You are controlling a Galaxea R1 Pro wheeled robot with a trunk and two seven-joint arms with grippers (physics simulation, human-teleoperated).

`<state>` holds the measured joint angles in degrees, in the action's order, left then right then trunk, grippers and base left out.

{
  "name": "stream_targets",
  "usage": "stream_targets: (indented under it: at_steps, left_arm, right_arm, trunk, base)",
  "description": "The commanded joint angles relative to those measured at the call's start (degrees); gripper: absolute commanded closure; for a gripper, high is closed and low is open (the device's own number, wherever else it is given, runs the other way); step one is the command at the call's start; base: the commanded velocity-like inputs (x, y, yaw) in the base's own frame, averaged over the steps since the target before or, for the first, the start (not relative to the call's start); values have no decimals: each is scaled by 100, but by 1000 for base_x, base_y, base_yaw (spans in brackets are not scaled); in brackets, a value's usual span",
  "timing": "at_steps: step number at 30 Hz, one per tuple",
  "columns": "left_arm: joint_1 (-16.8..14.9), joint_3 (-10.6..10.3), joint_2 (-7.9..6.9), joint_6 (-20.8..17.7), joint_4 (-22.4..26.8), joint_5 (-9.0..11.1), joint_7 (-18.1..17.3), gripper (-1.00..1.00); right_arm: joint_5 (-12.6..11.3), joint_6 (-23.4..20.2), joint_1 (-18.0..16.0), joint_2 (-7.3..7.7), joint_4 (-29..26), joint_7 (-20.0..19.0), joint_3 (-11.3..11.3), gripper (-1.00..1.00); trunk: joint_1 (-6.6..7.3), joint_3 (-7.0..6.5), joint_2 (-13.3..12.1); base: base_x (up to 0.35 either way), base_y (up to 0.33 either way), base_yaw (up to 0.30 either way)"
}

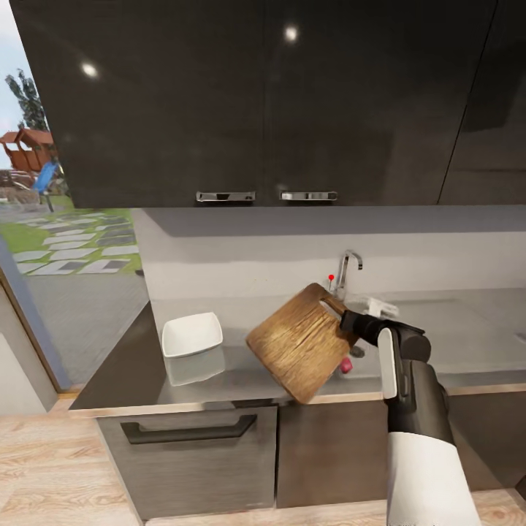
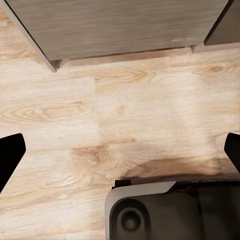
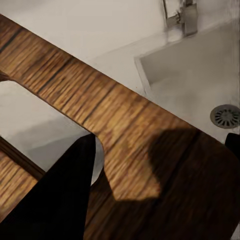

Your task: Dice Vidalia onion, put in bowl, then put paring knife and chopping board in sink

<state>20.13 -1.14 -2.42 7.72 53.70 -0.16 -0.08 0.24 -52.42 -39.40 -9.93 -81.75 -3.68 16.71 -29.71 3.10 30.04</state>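
Head view: right hand [image 1: 349, 323] grips chopping board [image 1: 303, 343], tilted above countertop [image 1: 219, 376].

legible text, labels, brands, numbers, signs: none found in any view (surfaces checked include the cabinets [image 1: 263, 102], the board [image 1: 303, 343], the bowl [image 1: 191, 334] and the tap [image 1: 349, 267], all plain and unmarked).
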Motion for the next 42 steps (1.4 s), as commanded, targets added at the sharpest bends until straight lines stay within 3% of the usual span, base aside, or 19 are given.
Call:
stream_targets:
  at_steps: [1,5,6,15,19,21,24,27,32,35,42]
  left_arm:
    - [0,-9,-4,10,3,-1,-1,-100]
    - [0,-9,-4,10,1,-1,-1,-100]
    - [0,-9,-4,10,2,-1,-1,-100]
    - [0,-9,-4,10,3,-2,-1,-100]
    - [0,-4,-4,10,-55,-1,-1,-100]
    - [0,-7,-4,10,-74,-1,-1,-100]
    - [-2,-7,-4,10,-103,-1,-1,-100]
    - [-2,-9,-4,10,-118,-1,-1,-100]
    - [-3,-9,-4,10,-122,-1,-1,-100]
    - [-3,-9,-4,10,-123,-1,-1,-100]
    - [-3,-9,-4,10,-123,-1,-1,-100]
  right_arm:
    - [-33,-21,-7,-7,-5,71,66,100]
    - [-33,72,-7,-7,-3,622,138,100]
    - [-34,280,-7,-7,34,981,149,100]
    - [-49,915,-8,-7,507,1789,157,100]
    - [-52,1190,-70,-7,1170,2083,157,100]
    - [-83,1530,-147,58,1622,2258,157,100]
    - [-358,2072,-259,228,2112,2617,157,100]
    - [-871,2174,-280,289,2208,2796,157,100]
    - [-1314,2196,-286,464,2241,3032,161,100]
    - [-1439,2201,-287,499,2248,3124,158,100]
    - [-1487,2239,-284,488,2251,3386,160,100]
  trunk:
    - [-3,10,10]
    - [-3,10,10]
    - [-3,10,10]
    - [-3,10,10]
    - [-3,10,10]
    - [-3,10,10]
    - [-3,10,10]
    - [-3,10,10]
    - [-3,10,10]
    - [-3,10,10]
    - [-3,10,10]
  base:
    - [0,0,0]
    - [0,0,0]
    - [0,0,0]
    - [0,0,0]
    - [0,0,0]
    - [0,0,0]
    - [0,0,0]
    - [0,0,0]
    - [0,0,0]
    - [0,0,0]
    - [0,0,0]
